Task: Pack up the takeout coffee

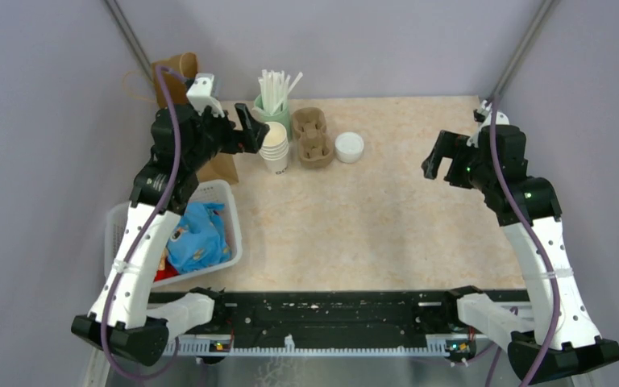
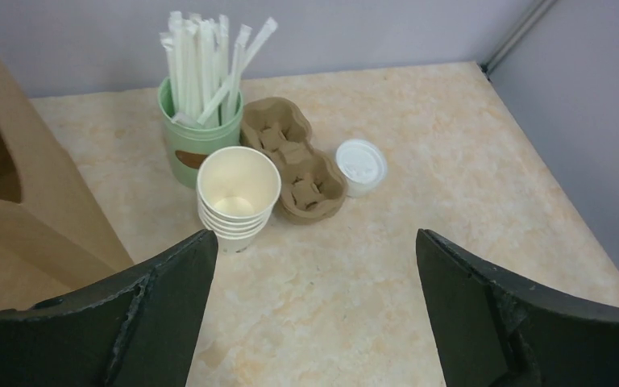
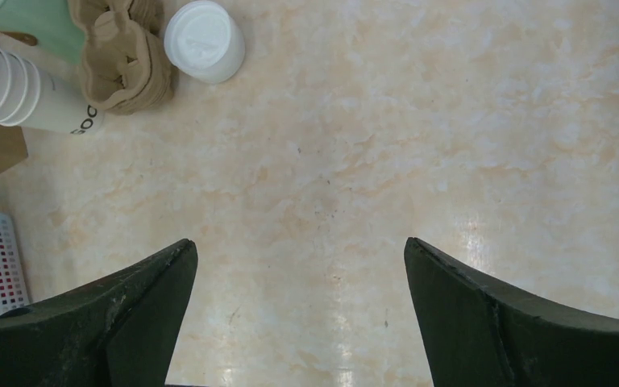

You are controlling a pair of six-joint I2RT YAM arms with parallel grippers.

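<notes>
The takeout coffee (image 1: 349, 147) is a small white-lidded cup standing at the back of the table, just right of the brown pulp carrier tray (image 1: 312, 137). The left wrist view shows the coffee (image 2: 361, 165) ahead and to the right, and the right wrist view has the coffee (image 3: 204, 40) at its top left. My left gripper (image 1: 238, 133) hovers open beside the stack of lidless paper cups (image 1: 275, 145), with nothing between its fingers (image 2: 313, 242). My right gripper (image 1: 445, 165) hangs open over bare table at the right, also holding nothing (image 3: 299, 246).
A green holder of wrapped straws (image 1: 272, 101) stands behind the cup stack. A brown paper bag (image 2: 32, 201) stands at the back left under my left arm. A white basket (image 1: 227, 211) with blue snack packets sits at the near left.
</notes>
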